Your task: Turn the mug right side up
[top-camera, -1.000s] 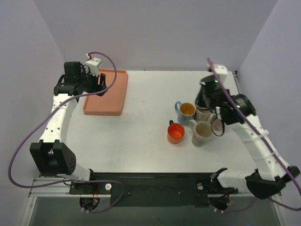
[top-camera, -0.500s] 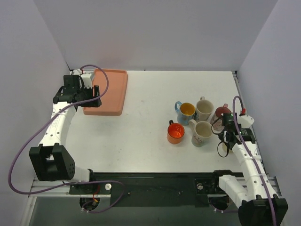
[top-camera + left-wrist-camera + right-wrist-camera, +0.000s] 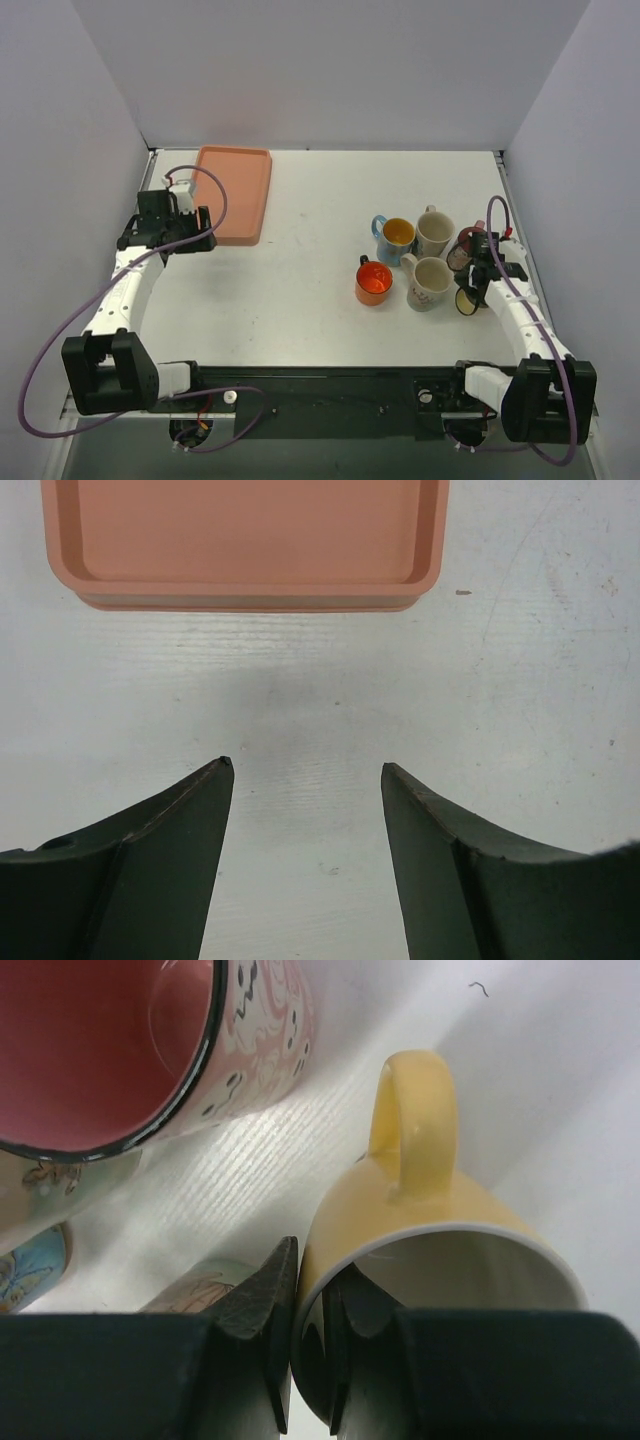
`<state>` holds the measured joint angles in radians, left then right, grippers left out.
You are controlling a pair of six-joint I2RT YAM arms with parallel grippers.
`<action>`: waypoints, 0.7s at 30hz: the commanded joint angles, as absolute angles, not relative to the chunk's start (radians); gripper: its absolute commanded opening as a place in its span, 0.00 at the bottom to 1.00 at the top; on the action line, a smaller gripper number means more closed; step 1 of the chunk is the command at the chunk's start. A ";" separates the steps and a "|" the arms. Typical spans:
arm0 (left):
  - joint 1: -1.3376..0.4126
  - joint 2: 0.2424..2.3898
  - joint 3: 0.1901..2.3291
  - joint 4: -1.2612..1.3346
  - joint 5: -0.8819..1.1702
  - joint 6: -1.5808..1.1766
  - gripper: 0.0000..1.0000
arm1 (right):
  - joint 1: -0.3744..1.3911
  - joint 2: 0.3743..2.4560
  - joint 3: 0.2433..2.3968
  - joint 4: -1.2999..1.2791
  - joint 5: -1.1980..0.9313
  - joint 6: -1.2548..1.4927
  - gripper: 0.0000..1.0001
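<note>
The mug (image 3: pixel 440 1200) is yellow with a pale inside, and its mouth faces the right wrist camera with the handle pointing away. My right gripper (image 3: pixel 312 1270) is shut on its rim, one finger inside the wall and one outside. In the top view this mug (image 3: pixel 466 301) sits low at the right end of the mug cluster, under my right gripper (image 3: pixel 472 288). My left gripper (image 3: pixel 306 766) is open with nothing between its fingers, over bare table just short of the tray; the top view shows the left gripper (image 3: pixel 200 228) at the left side.
A pink mug (image 3: pixel 110 1050) stands close beside the yellow one, also pink mug (image 3: pixel 466 245). A blue mug (image 3: pixel 395 238), two cream mugs (image 3: pixel 434 232) (image 3: pixel 428 282) and an orange mug (image 3: pixel 374 281) stand upright at centre right. A salmon tray (image 3: pixel 235 190) lies at back left.
My right arm has swung from above the mug cluster out to the right and down, and now grips the yellow mug. My left arm has drawn back from the tray toward the near left.
</note>
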<state>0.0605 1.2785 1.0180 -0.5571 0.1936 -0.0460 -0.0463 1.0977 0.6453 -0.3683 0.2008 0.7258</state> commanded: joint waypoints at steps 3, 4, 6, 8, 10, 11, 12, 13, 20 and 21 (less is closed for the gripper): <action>0.095 1.206 0.957 -0.423 0.193 -0.094 0.72 | -0.061 1.137 0.646 -0.314 0.190 0.726 0.26; 0.094 1.201 0.945 -0.419 0.193 -0.087 0.72 | -0.061 1.137 0.656 -0.334 0.196 0.721 0.35; 0.094 1.183 0.930 -0.397 0.193 -0.078 0.72 | -0.061 1.115 0.673 -0.371 0.210 0.716 0.44; 0.094 1.157 0.917 -0.374 0.190 -0.074 0.72 | -0.061 1.082 0.696 -0.399 0.233 0.706 0.47; 0.094 1.141 0.904 -0.342 0.189 -0.081 0.72 | -0.063 1.043 0.734 -0.445 0.268 0.690 0.50; 0.094 1.138 0.899 -0.331 0.189 -0.086 0.72 | -0.061 1.029 0.748 -0.480 0.276 0.672 0.52; 0.094 1.129 0.894 -0.316 0.187 -0.101 0.72 | -0.061 1.008 0.782 -0.494 0.293 0.664 0.53; 0.094 1.126 0.884 -0.302 0.181 -0.113 0.72 | -0.060 0.997 0.798 -0.521 0.296 0.641 0.55; 0.087 1.085 0.844 -0.097 0.054 -0.176 0.74 | -0.014 0.874 0.905 -0.500 0.270 0.431 0.83; 0.083 1.078 0.853 -0.062 0.019 -0.187 0.78 | 0.020 0.849 0.885 -0.461 0.275 0.366 0.84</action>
<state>0.0887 1.1259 0.8391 -0.2832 0.1349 -0.1436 -0.0414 0.9058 0.8818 -0.4732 0.2478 0.5636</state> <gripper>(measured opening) 0.734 0.819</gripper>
